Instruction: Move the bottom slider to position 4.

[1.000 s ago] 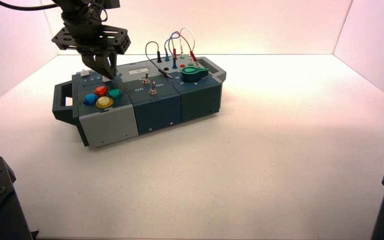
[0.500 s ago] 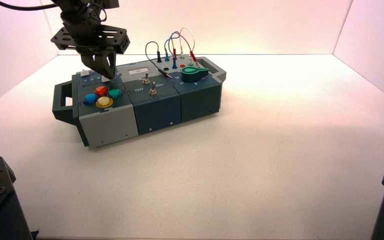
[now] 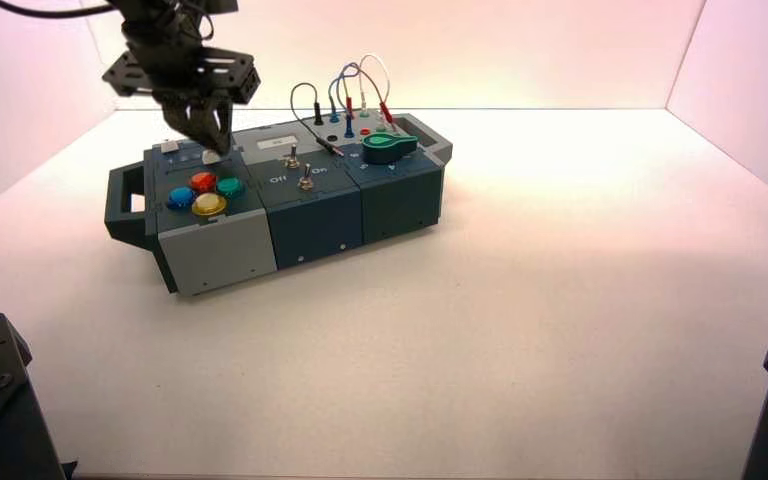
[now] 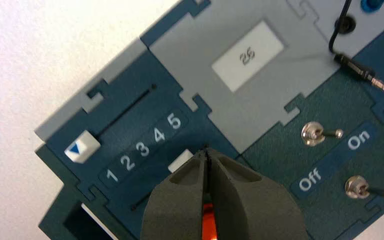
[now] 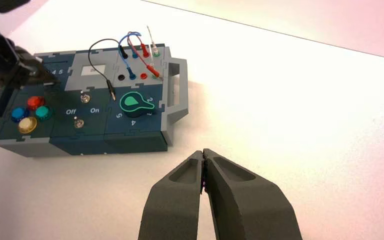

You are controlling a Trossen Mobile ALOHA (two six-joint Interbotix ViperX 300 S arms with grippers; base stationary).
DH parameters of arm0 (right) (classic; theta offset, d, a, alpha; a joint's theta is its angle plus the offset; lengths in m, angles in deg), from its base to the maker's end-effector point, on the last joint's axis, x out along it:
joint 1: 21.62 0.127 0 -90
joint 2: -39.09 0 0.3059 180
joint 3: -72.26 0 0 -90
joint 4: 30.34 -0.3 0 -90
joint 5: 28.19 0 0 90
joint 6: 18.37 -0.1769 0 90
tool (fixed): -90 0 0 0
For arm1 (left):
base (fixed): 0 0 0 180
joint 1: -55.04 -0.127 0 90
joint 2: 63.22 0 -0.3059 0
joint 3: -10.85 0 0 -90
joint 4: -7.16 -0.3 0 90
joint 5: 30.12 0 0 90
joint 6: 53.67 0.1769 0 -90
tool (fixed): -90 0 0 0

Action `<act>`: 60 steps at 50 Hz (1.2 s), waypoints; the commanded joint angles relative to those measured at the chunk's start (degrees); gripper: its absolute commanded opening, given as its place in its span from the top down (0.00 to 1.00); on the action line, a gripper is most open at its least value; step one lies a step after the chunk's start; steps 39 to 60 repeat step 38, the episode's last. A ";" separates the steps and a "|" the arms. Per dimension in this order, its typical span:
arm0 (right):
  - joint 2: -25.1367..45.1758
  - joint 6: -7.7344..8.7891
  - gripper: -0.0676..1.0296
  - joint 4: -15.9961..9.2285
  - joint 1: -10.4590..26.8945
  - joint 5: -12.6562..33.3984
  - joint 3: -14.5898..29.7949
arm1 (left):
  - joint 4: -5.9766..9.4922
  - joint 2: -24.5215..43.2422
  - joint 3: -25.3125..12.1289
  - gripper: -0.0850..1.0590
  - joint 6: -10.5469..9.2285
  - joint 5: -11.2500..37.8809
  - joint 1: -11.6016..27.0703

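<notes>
Fingers (image 4: pixel 180 200) of left gripper (image 4: pixel 206 152) closed together, beside bottom slider (image 4: pixel 181 161) (contact: cannot tell).

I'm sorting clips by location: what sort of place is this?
Probably a robot test station: pale walls enclose a bare worktop, a practice box carries buttons, switches and wires, and a left gripper hovers over its slider panel.

1–5 between sliders, 26 on display (image 4: pixel 247 56), Off/On
</notes>
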 commanded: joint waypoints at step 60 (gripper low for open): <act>2.11 -0.09 0.96 -1.41 0.09 0.35 1.32 | 0.26 -5.71 -4.22 0.95 0.00 2.37 3.25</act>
